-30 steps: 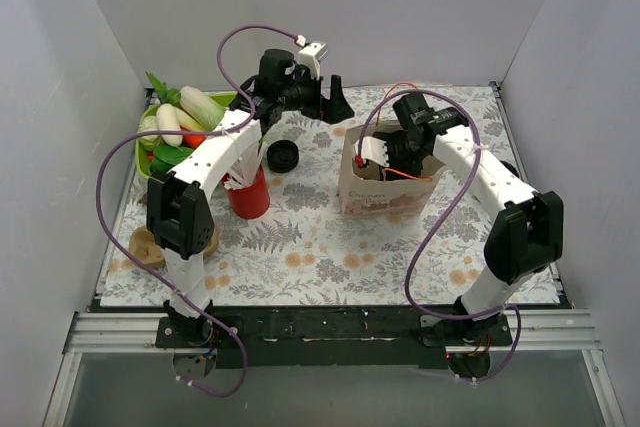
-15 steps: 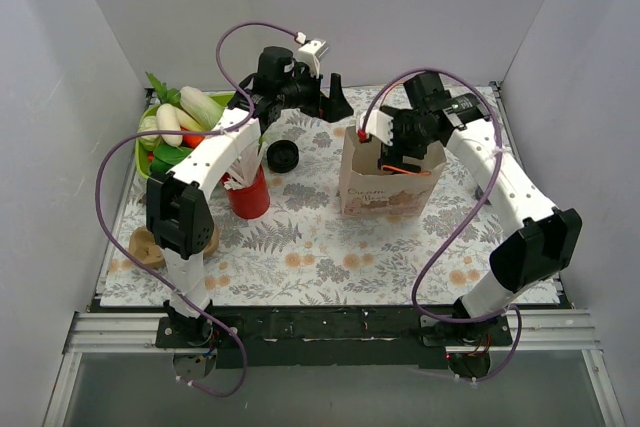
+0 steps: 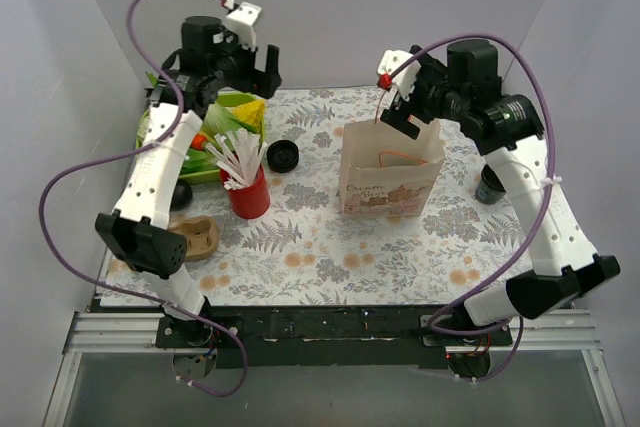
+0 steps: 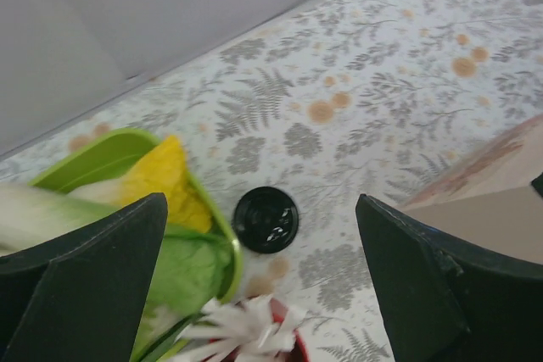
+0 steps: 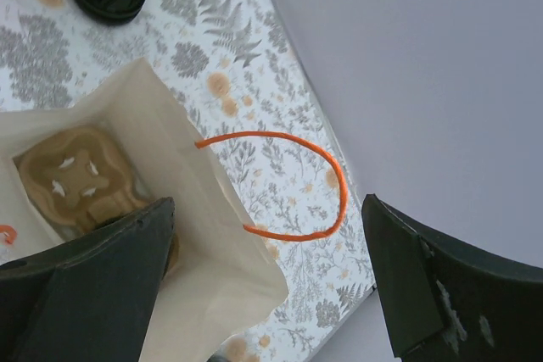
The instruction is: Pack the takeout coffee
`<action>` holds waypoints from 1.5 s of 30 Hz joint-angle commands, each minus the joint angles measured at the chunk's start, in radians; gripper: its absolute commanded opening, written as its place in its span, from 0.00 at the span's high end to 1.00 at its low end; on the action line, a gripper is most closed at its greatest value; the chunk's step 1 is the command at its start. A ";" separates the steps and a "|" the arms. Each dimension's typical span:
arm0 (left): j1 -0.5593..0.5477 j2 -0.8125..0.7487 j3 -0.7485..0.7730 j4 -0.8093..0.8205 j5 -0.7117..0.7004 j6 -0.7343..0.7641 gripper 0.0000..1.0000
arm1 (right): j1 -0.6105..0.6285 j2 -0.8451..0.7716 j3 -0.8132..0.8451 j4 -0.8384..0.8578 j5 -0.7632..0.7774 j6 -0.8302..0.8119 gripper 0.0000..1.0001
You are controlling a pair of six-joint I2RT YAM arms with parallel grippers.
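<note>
- Top external: the takeout coffee (image 3: 283, 157) sits in its carrier inside the paper bag (image 3: 390, 172).
- Your left claw (image 3: 266, 77) is spread, empty, raised beyond the straw cup; probably drawing back.
- Your right claw (image 3: 410, 112) is released, clear above the bag mouth.
- Since earlier: right claw lifted out of the bag; left swung back-left; coffee unmoved.

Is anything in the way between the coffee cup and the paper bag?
Nothing visible: the takeout coffee is already inside the paper bag. The red straw cup stands off to one side.
</note>
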 commanded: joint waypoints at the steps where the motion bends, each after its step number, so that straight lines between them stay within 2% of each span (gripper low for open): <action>1: 0.042 -0.119 0.044 -0.272 -0.088 0.172 0.07 | -0.004 -0.124 -0.160 0.336 0.004 0.167 0.02; 4: 0.039 -0.108 0.067 -0.383 -0.105 0.143 0.13 | -0.004 -0.155 -0.202 0.435 -0.011 0.213 0.02; 7: 0.037 -0.137 0.026 -0.424 -0.154 0.143 0.19 | -0.004 -0.127 -0.178 0.443 -0.028 0.262 0.02; 12: 0.042 -0.119 0.030 -0.614 -0.189 0.152 0.33 | -0.004 -0.117 -0.184 0.449 -0.073 0.313 0.02; 14: 0.042 -0.139 -0.054 -0.590 -0.194 0.145 0.39 | -0.004 -0.117 -0.195 0.460 -0.086 0.336 0.02; 19: 0.042 -0.111 -0.094 -0.587 -0.206 0.143 0.42 | -0.005 -0.115 -0.202 0.457 -0.105 0.370 0.03; 24: 0.040 -0.079 -0.100 -0.573 -0.249 0.163 0.44 | -0.004 -0.117 -0.202 0.447 -0.103 0.368 0.03; 36: 0.040 0.053 -0.018 -0.542 -0.252 0.172 0.52 | -0.004 -0.127 -0.221 0.443 -0.087 0.347 0.03; 38: 0.040 0.059 -0.005 -0.544 -0.281 0.178 0.56 | -0.005 -0.132 -0.230 0.450 -0.082 0.345 0.03; 41: 0.040 0.060 0.016 -0.556 -0.303 0.198 0.79 | -0.004 -0.130 -0.236 0.453 -0.080 0.345 0.03; 42: 0.040 0.056 0.021 -0.562 -0.317 0.206 0.82 | -0.004 -0.132 -0.238 0.453 -0.080 0.345 0.03; 45: 0.042 0.039 0.028 -0.584 -0.321 0.220 0.80 | -0.004 -0.129 -0.242 0.458 -0.076 0.342 0.03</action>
